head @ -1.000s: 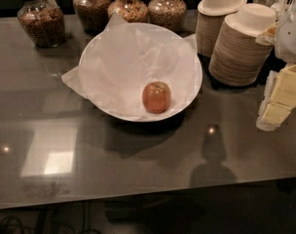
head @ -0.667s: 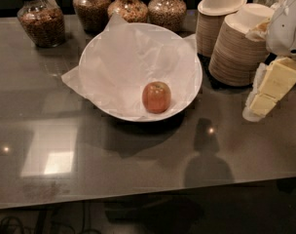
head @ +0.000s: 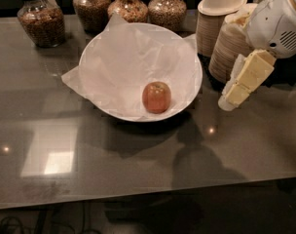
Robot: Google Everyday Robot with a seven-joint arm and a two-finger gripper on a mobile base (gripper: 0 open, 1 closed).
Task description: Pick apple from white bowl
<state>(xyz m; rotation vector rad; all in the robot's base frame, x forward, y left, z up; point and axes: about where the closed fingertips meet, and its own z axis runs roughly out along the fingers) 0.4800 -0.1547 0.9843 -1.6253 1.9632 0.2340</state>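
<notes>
**Apple's sitting right there in the bowl, gripper hasn't reached it yet**

So here's the setup. The apple [head: 156,97] is inside the white bowl [head: 186,107], low on the near side and a bit right of centre. It rests upright on the crumpled white paper [head: 133,57] lining the bowl, dimple facing up. Nothing else is in the bowl with it.

The gripper [head: 229,100] hangs off to the right, outside the bowl rim and above the dark table [head: 138,169], just in front of the stacks of paper bowls [head: 221,30]. It's angled down and to the left, roughly towards the fruit, and it's well apart from the apple. It's wide open.

How will it handle? My guess is firm, smooth-skinned and a little slick, with enough weight that a light pinch could let it roll out. It's round, so I'd take it across the widest part, coming from above, and squeeze at the middle rather than near the top. Too hard and it bruises.

One worry is the paper. It's loose and thin, so it may bunch up or come along if it gets caught in the grasp. The bowl's sloped wall on the near side also leaves less room there.
</notes>
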